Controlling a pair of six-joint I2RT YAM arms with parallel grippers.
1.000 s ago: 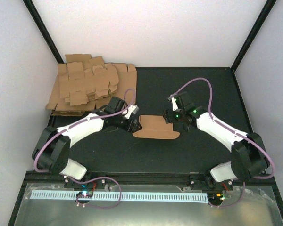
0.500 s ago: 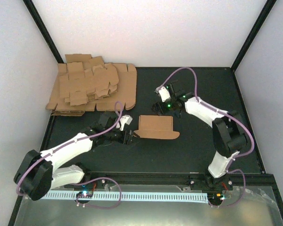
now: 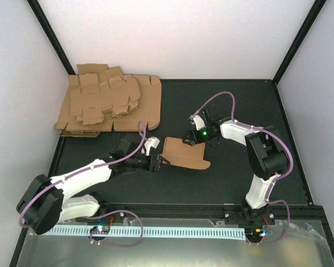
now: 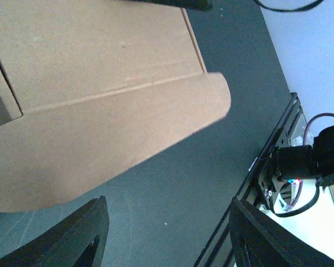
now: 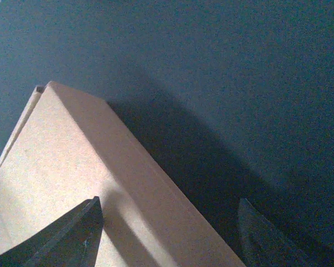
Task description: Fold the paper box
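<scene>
A loose pile of cardboard sheets [image 3: 106,103] sits well off to the far left of the left pincer [image 3: 157,162], out of play, as two arms work on a single paper box [image 3: 183,154] in the middle of the dark table [image 3: 239,178]. The left pincer is well above the table with its jaws standing apart and nothing between them. The box's near left edge lies just ahead of its tips, and its wrist camera shows a broad brown panel and a rounded tab in front of the fingers [image 4: 78,233]. The box lies between the two pincers, skewed rather than square, with one folded edge lifted enough to throw a dark shadow on the table. The right pincer [image 3: 196,138] hangs over the box's far right corner, jaws also apart, and the raised fold runs between them, not clamped. The likeliest trouble is that the light box slides or spins away if either pincer pushes while the other has no grip. A squeeze landing off the crease could crush the wall or bend it in the wrong place. If the right pincer comes down crooked, the lifted edge may simply drop flat again.
</scene>
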